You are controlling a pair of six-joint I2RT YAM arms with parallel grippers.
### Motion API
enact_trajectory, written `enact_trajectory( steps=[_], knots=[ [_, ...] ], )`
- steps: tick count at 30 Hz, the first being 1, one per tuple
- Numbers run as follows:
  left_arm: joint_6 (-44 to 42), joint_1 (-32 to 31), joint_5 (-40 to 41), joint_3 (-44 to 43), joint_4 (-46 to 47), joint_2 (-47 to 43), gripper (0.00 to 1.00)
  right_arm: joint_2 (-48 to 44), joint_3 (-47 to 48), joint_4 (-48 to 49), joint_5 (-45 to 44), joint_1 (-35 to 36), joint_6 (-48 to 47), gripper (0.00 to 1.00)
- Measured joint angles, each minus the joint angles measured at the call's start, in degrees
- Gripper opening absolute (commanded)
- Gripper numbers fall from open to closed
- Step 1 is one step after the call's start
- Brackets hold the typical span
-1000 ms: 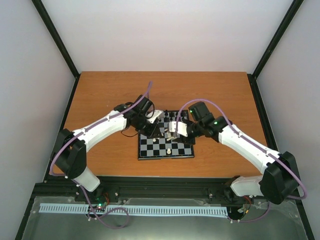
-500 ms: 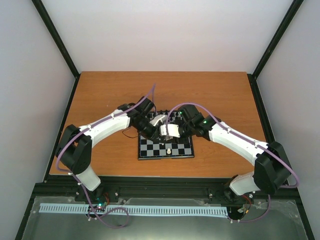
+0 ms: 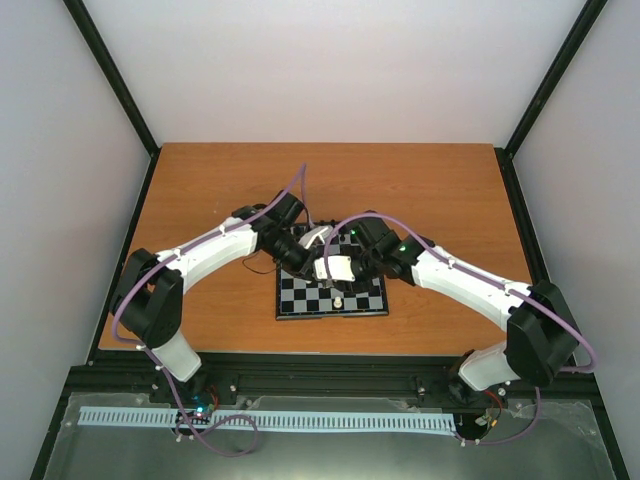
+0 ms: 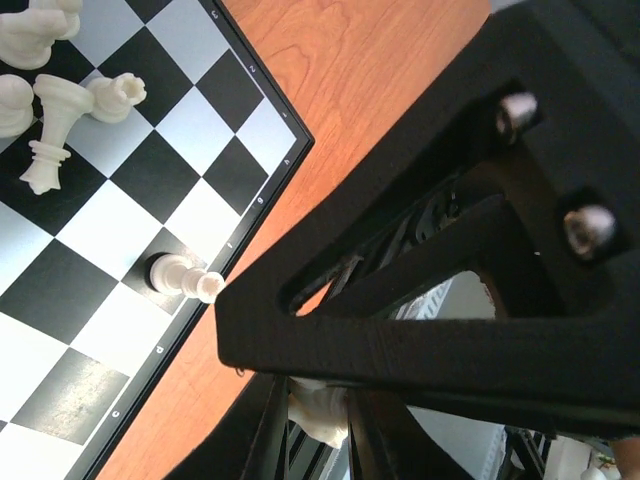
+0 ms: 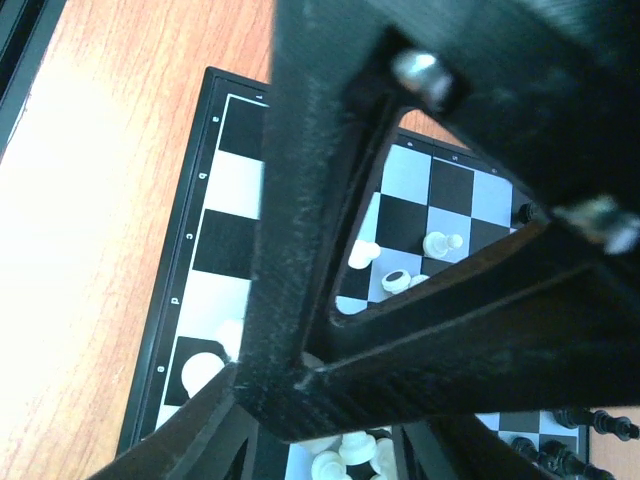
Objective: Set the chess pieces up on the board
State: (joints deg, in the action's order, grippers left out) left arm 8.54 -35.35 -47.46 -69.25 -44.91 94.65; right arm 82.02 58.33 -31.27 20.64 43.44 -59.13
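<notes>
A board lies flat on the near half of a table, midway between two arms. The left arm curves in from the near left and the right arm from the near right. Their ends meet above the board's far half. A lone chess piece stands near the board's front edge. Seen from the left wrist, a gripped piece sits between the fingers of the left gripper. An edge piece stands on a square beside the board's border, with a cluster farther in. Under the right gripper, several pieces crowd together on the board.
</notes>
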Motion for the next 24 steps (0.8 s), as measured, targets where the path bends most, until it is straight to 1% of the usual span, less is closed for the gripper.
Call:
enact_trajectory(
  steps=[2,7,9,10,11,12,15,17,20,22,24],
  knots=[
    [0.0,0.3,-0.4,0.0,0.1,0.0,0.13,0.0,-0.1,0.2,-0.4,0.3,0.0,0.28],
    [0.0,0.6,-0.8,0.1,0.1,0.0,0.14,0.0,-0.6,0.5,-0.7,0.5,0.2,0.19],
    [0.0,0.7,-0.8,0.2,-0.1,0.0,0.19,0.0,-0.8,0.8,-0.9,0.5,0.2,0.16],
    [0.0,0.7,-0.8,0.2,-0.1,0.0,0.25,-0.1,-1.0,1.0,-1.0,0.5,0.4,0.15],
    [0.1,0.8,-0.7,0.2,-0.1,0.0,0.27,-0.1,-1.1,1.1,-1.0,0.5,0.6,0.14],
    [0.5,0.9,-0.6,0.2,-0.1,0.0,0.29,-0.1,-1.3,1.2,-1.2,0.4,1.4,0.13],
    [0.9,0.9,-0.2,0.4,0.7,-0.6,0.42,-0.1,-1.5,1.3,-0.5,-0.2,4.0,0.12],
    [1.6,0.9,0.6,1.1,1.6,-2.2,0.46,-0.1,-1.5,1.5,0.9,-1.1,6.6,0.12],
    [4.1,1.0,4.5,4.2,5.0,-7.3,0.48,-0.3,-1.3,1.6,4.7,-3.2,10.8,0.12],
    [6.5,1.0,7.4,8.2,9.5,-13.4,0.49,-0.3,-0.6,0.9,6.9,-5.0,13.7,0.11],
    [8.6,0.7,10.6,13.9,16.5,-21.6,0.49,-0.3,0.8,-0.7,9.5,-7.5,16.8,0.11]
  ],
)
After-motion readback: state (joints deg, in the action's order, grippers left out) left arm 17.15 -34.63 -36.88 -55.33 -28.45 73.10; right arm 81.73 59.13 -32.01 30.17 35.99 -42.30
